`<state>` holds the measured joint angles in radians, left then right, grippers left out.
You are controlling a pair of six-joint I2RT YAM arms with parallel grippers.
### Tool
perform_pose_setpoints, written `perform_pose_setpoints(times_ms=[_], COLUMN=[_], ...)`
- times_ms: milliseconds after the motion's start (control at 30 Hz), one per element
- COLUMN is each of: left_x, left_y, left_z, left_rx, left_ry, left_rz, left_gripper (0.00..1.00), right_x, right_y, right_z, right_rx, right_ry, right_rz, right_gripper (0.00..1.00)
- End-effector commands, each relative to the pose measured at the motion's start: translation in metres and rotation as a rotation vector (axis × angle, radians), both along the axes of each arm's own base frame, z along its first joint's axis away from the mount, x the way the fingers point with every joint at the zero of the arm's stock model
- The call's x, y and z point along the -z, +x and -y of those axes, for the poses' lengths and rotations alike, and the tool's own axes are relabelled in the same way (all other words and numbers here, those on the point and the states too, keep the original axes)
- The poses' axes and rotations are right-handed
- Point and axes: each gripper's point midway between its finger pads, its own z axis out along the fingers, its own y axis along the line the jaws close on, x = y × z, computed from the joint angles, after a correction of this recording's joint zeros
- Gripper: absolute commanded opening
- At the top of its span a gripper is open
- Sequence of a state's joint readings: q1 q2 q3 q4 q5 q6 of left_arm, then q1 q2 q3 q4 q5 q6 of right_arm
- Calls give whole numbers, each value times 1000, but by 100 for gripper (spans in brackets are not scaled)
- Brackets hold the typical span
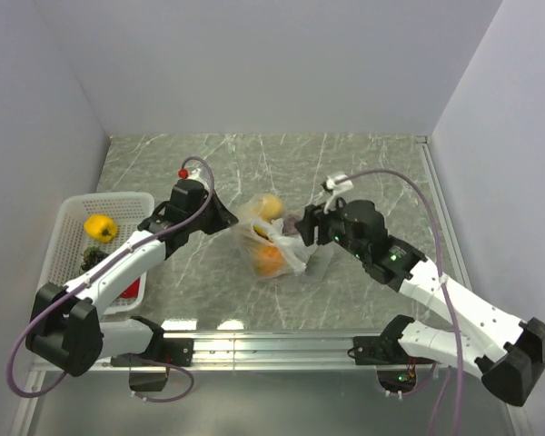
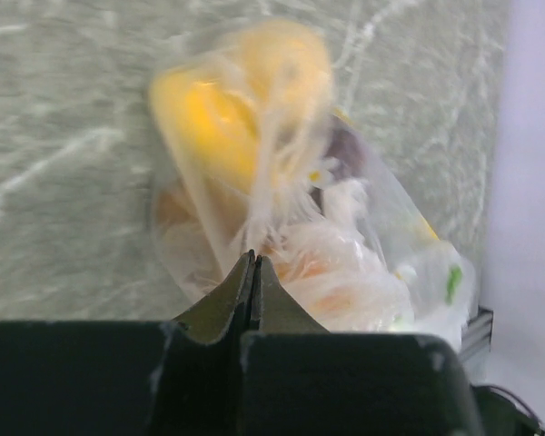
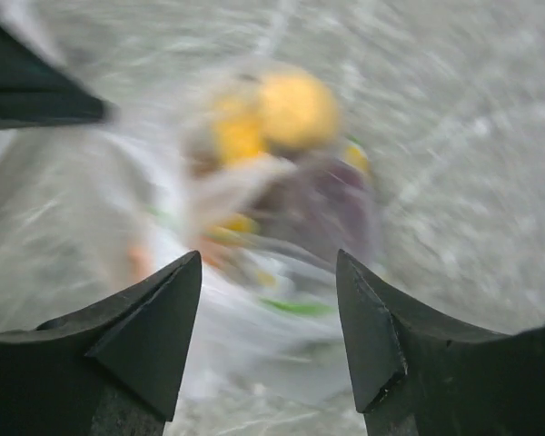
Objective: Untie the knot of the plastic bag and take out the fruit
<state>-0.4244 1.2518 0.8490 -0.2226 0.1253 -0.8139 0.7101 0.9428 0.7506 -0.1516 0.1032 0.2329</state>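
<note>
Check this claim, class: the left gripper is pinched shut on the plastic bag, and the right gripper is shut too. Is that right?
No. The right gripper is open, its fingers standing apart, as the right wrist view shows. The left gripper is indeed pinched shut on the plastic bag.

Bright, even light; wrist views blurred (right perhaps worst).

The plastic bag [image 1: 291,259], mid-frame, was thin, clear, crinkled film with a soft sheen. The table [image 1: 363,173] looked like veined grey-green stone, faintly glossy. At left, the basket [image 1: 109,197] was white latticed plastic.
</note>
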Motion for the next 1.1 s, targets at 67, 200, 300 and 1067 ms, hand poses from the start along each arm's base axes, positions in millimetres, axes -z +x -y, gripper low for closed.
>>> perform_pose_setpoints(times_ms=[67,200,300,1067], left_x=[-34,-40,-42,15], left_y=[2,0,0,31], left_z=[8,7,5,-82], left_rx=[-5,-2,1,-327], left_ry=[-16,2,22,-52], left_rz=[136,158,168,-7], left_gripper=[0,1,1,0], right_x=[-32,-7,15,-60], right_y=[-26,-27,-17,22], right_z=[-53,-67,-68,62], right_rx=[-300,-369,-345,193], right_ry=[-163,-271,-347,98], right_rz=[29,-13,-35,219], right_gripper=[68,68,66,0])
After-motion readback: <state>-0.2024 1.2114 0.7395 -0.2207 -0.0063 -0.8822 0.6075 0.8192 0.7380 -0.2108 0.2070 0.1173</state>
